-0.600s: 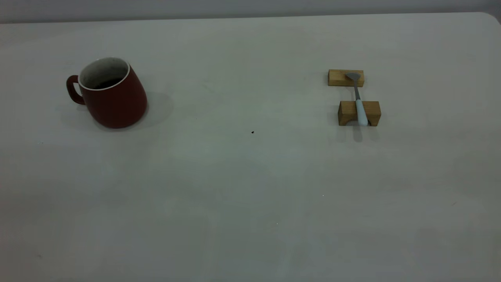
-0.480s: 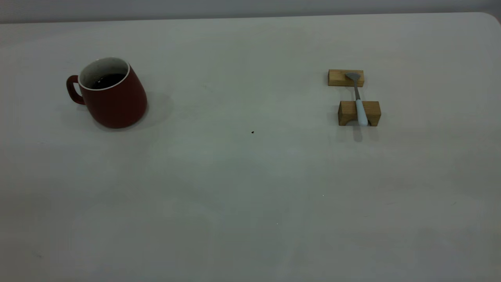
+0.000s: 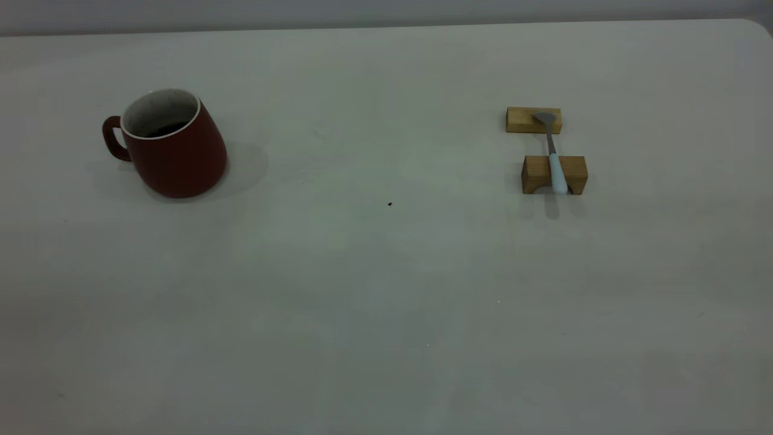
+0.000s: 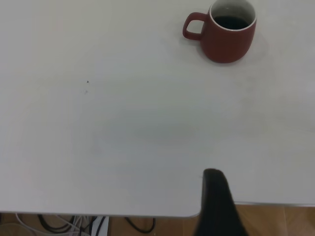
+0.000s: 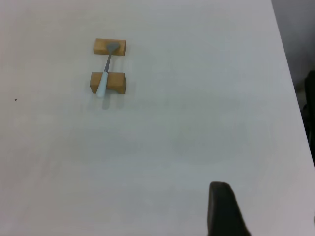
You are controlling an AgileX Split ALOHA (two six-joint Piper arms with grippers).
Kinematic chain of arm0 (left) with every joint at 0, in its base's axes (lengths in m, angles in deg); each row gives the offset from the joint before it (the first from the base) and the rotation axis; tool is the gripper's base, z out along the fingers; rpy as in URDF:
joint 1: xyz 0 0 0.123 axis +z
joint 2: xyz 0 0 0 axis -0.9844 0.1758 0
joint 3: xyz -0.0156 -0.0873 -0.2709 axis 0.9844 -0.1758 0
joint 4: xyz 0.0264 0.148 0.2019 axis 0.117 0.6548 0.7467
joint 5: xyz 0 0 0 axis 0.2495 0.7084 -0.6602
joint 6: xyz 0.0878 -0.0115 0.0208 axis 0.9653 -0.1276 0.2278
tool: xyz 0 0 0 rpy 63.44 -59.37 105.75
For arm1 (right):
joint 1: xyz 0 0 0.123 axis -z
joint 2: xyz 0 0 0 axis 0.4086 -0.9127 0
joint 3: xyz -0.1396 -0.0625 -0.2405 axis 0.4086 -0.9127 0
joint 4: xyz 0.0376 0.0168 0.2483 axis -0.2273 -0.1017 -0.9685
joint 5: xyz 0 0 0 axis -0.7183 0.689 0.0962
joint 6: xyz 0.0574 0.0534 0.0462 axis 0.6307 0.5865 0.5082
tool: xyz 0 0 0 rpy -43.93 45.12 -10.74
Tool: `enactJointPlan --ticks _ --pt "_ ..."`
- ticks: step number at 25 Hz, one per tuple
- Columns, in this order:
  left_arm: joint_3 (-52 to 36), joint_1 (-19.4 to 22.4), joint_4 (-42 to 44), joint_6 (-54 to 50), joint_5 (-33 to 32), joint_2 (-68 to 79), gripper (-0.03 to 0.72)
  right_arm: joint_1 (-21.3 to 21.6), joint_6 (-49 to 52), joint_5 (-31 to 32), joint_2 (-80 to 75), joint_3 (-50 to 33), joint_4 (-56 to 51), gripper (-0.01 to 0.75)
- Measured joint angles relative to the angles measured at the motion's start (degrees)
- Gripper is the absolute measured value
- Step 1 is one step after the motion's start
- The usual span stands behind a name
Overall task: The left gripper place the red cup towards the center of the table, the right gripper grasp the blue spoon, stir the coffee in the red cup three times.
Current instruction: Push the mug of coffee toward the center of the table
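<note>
The red cup [image 3: 172, 145] stands upright at the table's [image 3: 386, 290] left side, its handle pointing away from the centre. Dark coffee [image 4: 231, 21] shows inside it. Far from the cup [image 4: 227, 32], only a black part of the left gripper [image 4: 216, 204] shows, over the table's near edge. The blue spoon [image 3: 554, 158] lies across two wooden blocks at the right, bowl on the far block and pale handle on the near one. A black part of the right gripper [image 5: 222, 209] hangs well away from the spoon [image 5: 105, 76]. Neither gripper appears in the exterior view.
Two small wooden blocks [image 3: 554, 174] [image 3: 533, 119] carry the spoon. A tiny dark speck [image 3: 389, 204] lies near the table's middle. Below the table edge in the left wrist view, cables [image 4: 74, 225] and a wooden floor [image 4: 275, 221] show.
</note>
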Motion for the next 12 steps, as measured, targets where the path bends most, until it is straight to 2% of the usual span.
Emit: enactJointPlan --ticks 12 --pt "0.00 0.00 0.00 -0.40 0.00 0.00 0.560 0.00 0.06 0.00 0.00 0.00 0.00 0.472"
